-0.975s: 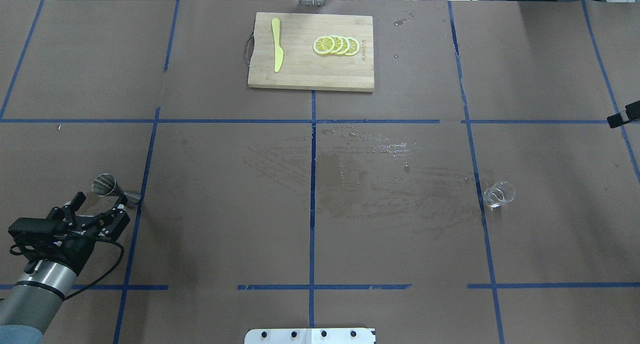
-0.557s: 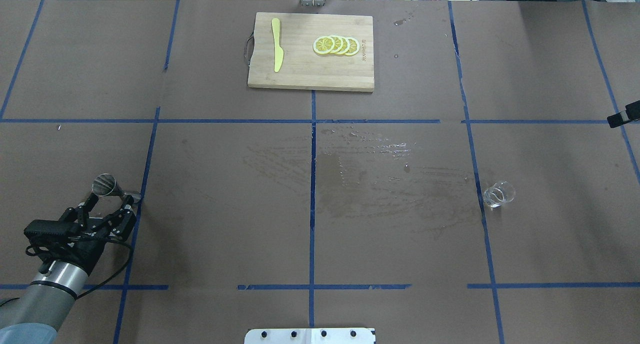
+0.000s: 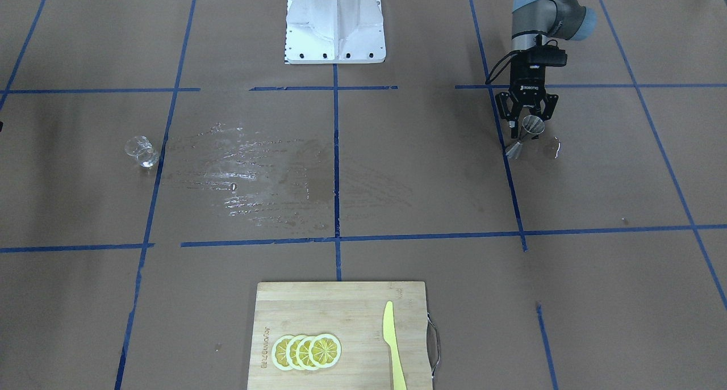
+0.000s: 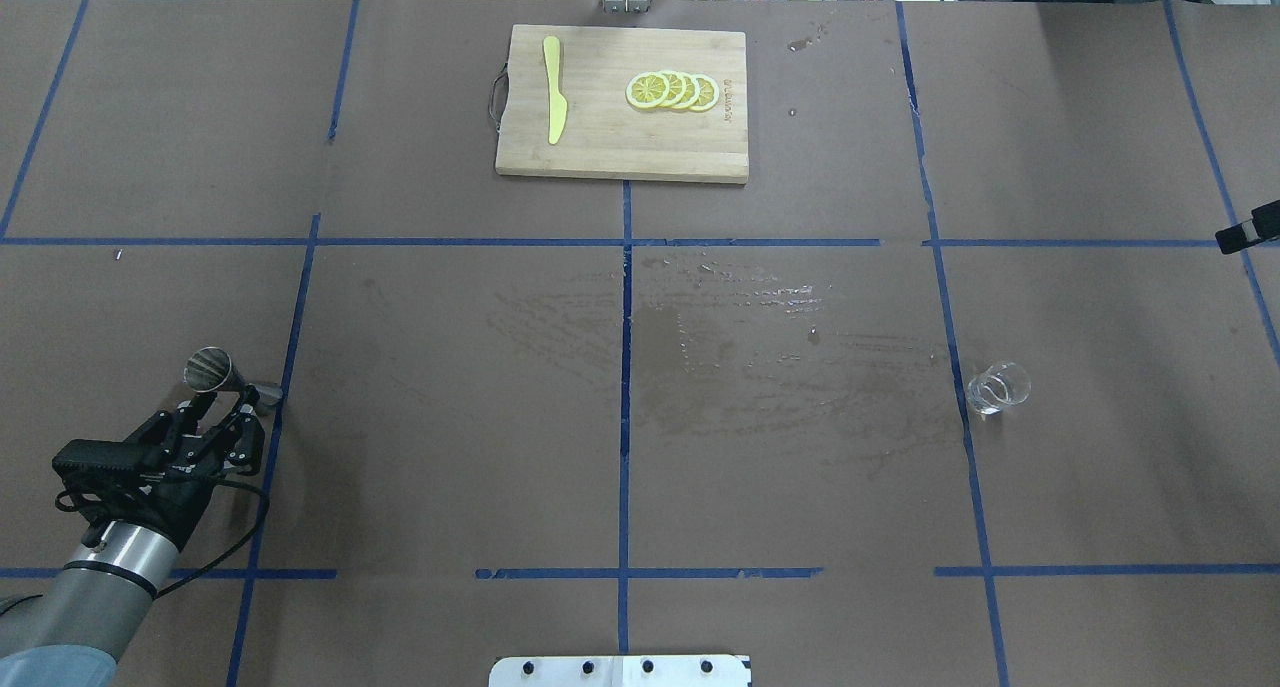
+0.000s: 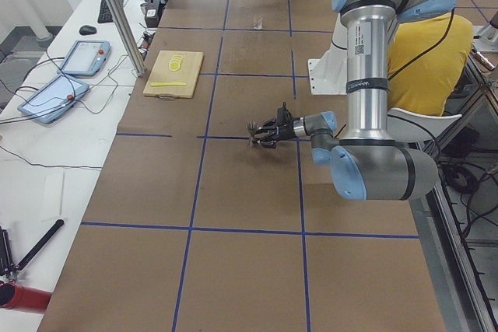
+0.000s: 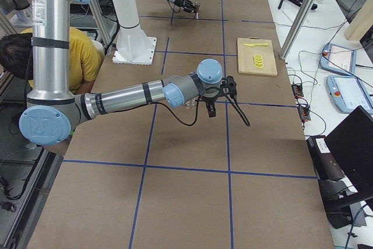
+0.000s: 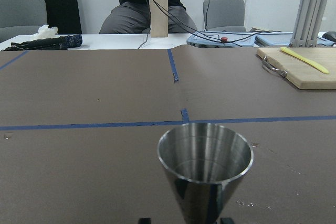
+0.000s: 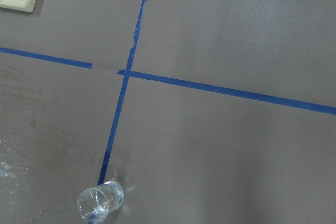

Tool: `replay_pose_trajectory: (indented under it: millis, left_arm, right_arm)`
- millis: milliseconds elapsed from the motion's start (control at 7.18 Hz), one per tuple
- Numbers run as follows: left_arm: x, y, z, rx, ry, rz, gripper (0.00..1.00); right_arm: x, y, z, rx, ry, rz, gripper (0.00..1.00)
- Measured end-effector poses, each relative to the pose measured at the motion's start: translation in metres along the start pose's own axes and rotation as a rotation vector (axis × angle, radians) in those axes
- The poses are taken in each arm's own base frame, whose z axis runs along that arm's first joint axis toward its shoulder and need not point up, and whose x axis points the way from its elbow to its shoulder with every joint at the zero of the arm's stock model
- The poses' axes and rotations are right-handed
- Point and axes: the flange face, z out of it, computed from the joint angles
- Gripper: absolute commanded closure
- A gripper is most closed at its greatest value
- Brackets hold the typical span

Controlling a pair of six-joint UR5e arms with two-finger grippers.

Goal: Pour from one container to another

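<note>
The silver jigger stands upright at the table's near left, and its rim shows in the left wrist view. My left gripper is half shut, with one finger on each side of the jigger's narrow waist and a small gap showing. The clear glass tumbler stands alone at the right, by a blue tape line. My right gripper hangs above the table beside the glass. Only a black part of the right gripper shows at the overhead view's edge, so I cannot tell its state.
A wooden cutting board at the far middle carries a yellow knife and lemon slices. A wet smear spreads over the table's centre. A person in yellow sits behind the robot's base.
The left gripper moved down a little at the jigger and its fingers narrowed from wide open to close around the waist. The glass and the right arm have not moved.
</note>
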Motion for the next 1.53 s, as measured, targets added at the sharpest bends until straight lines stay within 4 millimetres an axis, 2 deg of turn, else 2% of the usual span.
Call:
replay_pose_trajectory:
  millis: [697,1533]
  left_arm:
    - [0.011,0.011,0.007,-0.006,0.004,0.025,0.45]
    - [0.009,0.003,0.012,0.034,-0.010,0.021,0.45]
  right_arm:
    - [0.000,0.000,0.000,0.001,0.000,-0.001,0.00]
    - [0.000,-0.001,0.000,0.000,0.002,0.000,0.00]
